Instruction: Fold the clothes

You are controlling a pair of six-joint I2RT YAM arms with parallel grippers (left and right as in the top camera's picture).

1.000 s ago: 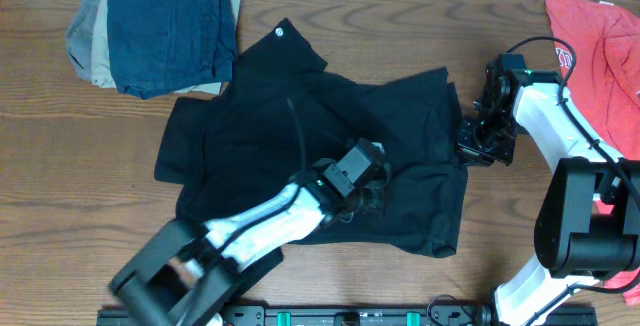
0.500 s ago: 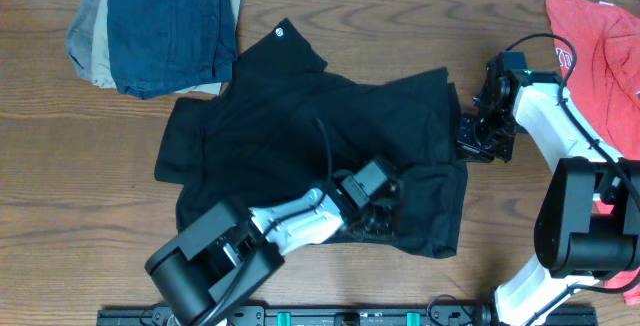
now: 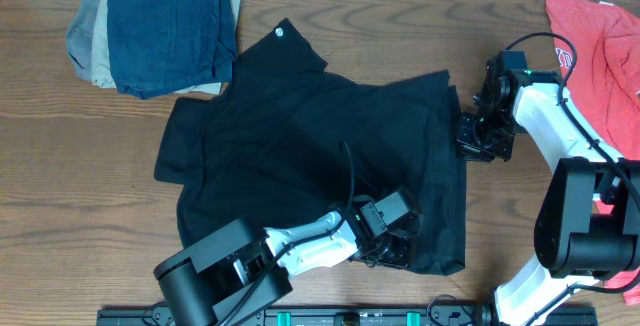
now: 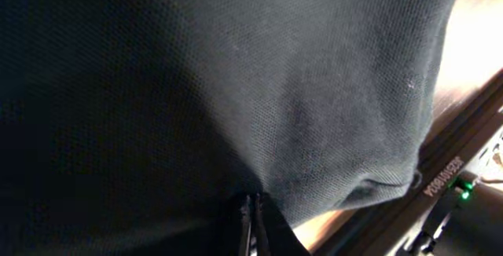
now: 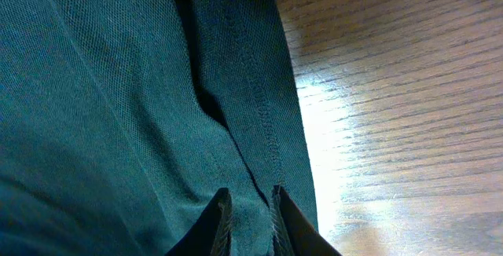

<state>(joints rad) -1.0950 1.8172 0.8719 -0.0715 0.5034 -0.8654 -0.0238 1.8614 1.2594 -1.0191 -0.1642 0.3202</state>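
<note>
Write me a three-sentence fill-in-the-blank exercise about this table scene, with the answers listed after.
1. The left gripper is ____ on the black T-shirt.
2. The top garment of the folded stack is dark ____.
3. The red T-shirt lies on the side of the robot's ____ arm.
Missing words: shut; blue; right.

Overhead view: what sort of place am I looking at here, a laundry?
Likely a robotics lab bench set up for laundry practice, not a laundry: a left arm and a right arm work a black T-shirt on a wooden table, beside a stack of folded garments.
</note>
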